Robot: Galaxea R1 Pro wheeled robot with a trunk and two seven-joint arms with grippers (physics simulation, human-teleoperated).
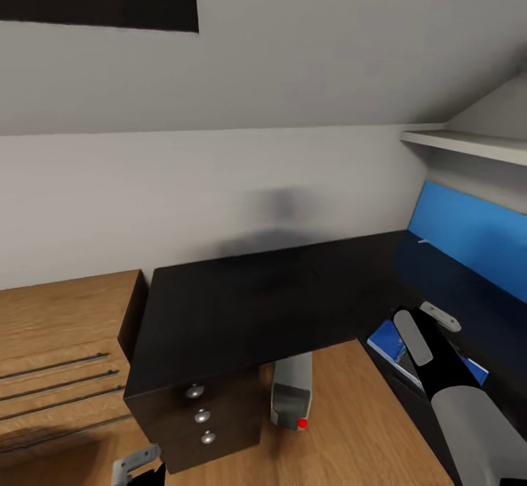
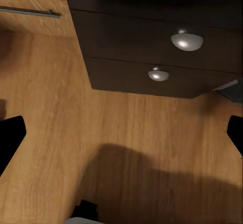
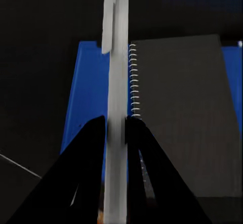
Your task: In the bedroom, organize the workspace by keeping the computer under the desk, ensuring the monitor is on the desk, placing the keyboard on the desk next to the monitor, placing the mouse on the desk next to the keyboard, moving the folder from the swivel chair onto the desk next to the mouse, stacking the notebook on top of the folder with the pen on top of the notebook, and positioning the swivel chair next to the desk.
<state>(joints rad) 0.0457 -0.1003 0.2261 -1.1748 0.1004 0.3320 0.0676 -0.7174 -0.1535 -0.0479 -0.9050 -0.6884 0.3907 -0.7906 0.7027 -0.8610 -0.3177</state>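
Note:
My right gripper is shut on the slim white pen, which stands up between its black fingers. Below the pen lies a dark grey spiral notebook on top of the bright blue folder. In the head view the right gripper hovers over the folder on the desk's right wing. The black desk top is bare in the middle. The silver-grey computer stands under it, red light showing. My left gripper hangs open low over the floor. Monitor, keyboard, mouse and swivel chair are out of view.
Dark drawers with round knobs front the desk's left end, close to my left gripper. A light wooden drawer unit adjoins it on the left. The blue back panel and a white shelf bound the right side.

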